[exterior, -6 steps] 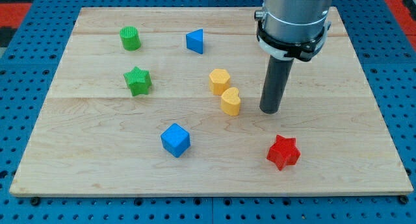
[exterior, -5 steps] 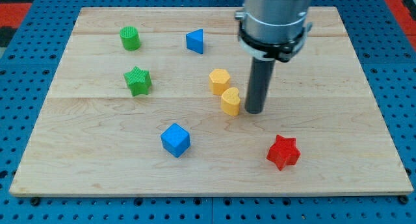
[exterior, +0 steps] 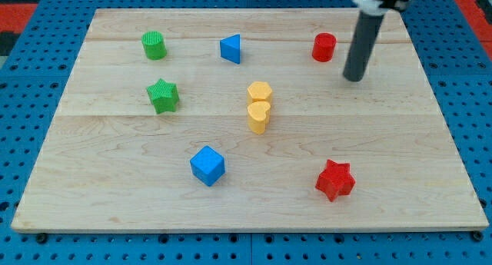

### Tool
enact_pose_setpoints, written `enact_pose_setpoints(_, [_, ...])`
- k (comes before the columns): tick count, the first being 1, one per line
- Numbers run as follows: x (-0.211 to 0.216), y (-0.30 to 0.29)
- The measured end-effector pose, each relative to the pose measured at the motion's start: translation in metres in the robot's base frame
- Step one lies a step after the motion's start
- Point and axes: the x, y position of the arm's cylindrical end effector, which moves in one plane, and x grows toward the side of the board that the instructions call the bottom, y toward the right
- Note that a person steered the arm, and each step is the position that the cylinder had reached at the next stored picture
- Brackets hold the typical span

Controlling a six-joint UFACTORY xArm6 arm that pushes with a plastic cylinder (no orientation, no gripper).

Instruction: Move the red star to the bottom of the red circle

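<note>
The red star [exterior: 335,180] lies near the board's bottom right. The red circle [exterior: 324,47] stands near the view's top, right of centre. My tip [exterior: 353,77] is just right of and slightly below the red circle, apart from it, and far above the red star. The rod rises out of the view's top.
A yellow hexagon [exterior: 260,92] and a yellow heart [exterior: 259,116] touch at the centre. A blue cube [exterior: 207,165] sits bottom centre-left, a blue triangle [exterior: 231,48] top centre, a green star [exterior: 163,95] and green cylinder [exterior: 154,45] at the left. The wooden board [exterior: 430,142] ends near the right.
My tip moved from beside the yellow heart up and right to beside the red circle, which now shows. The yellow heart has shifted left, under the hexagon.
</note>
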Motion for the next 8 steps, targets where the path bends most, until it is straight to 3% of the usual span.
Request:
enact_pose_setpoints(2, [0.175, -0.009])
enact_pose_setpoints(3, [0.226, -0.050])
enact_pose_setpoints(4, [0.209, -0.133])
enact_pose_setpoints(5, [0.154, -0.131])
enact_pose_setpoints(7, [0.174, -0.213])
enact_pose_setpoints(8, [0.129, -0.207])
